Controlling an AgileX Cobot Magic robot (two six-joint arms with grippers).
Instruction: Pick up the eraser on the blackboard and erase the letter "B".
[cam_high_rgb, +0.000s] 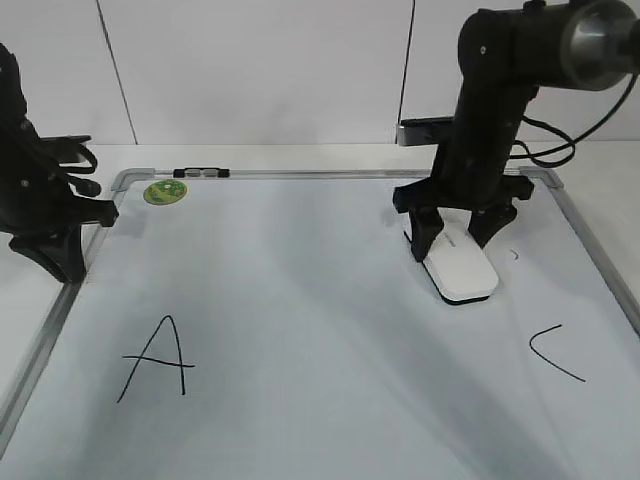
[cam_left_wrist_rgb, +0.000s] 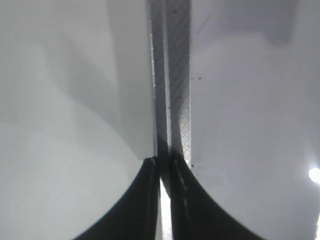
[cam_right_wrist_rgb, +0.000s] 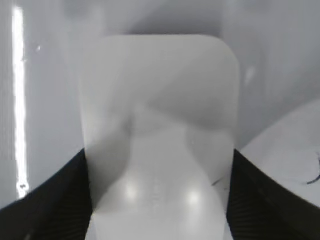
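From my seat, the black "A" (cam_high_rgb: 155, 358) and "C" (cam_high_rgb: 556, 352) sit nearest on the blackboard (cam_high_rgb: 300, 290), with bare board between them; I can make out no "B", only a faint mark right of the eraser (cam_high_rgb: 459, 266). The right end effector (cam_high_rgb: 463, 232) straddles the eraser, fingers against its sides, near the right frame. The left end effector (cam_high_rgb: 55, 235) sits closed over the left frame. A green magnet (cam_high_rgb: 164, 192) lies farthest.

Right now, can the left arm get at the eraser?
Probably not: the left gripper sits shut at the board's left frame, and the right gripper already straddles the eraser.
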